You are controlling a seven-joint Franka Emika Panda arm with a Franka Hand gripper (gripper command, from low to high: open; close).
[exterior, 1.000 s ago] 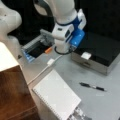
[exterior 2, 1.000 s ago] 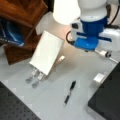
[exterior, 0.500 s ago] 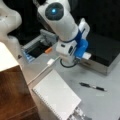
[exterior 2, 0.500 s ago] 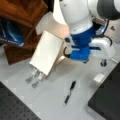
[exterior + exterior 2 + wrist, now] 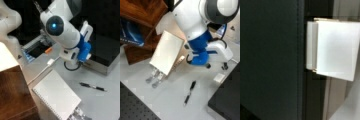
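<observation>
No legible text, label or number anywhere

The arm (image 5: 62, 32) wears smooth, glossy white plastic shells, with blue plastic parts near the wrist. The notepad (image 5: 58, 98) shows matt white paper — bound by a wire spiral along one edge. The pen (image 5: 93, 87) looks like dark, shiny plastic. The table (image 5: 107, 105) is smooth, pale grey and matt. A cabinet (image 5: 13, 95) has brown wood with a slight sheen.
</observation>
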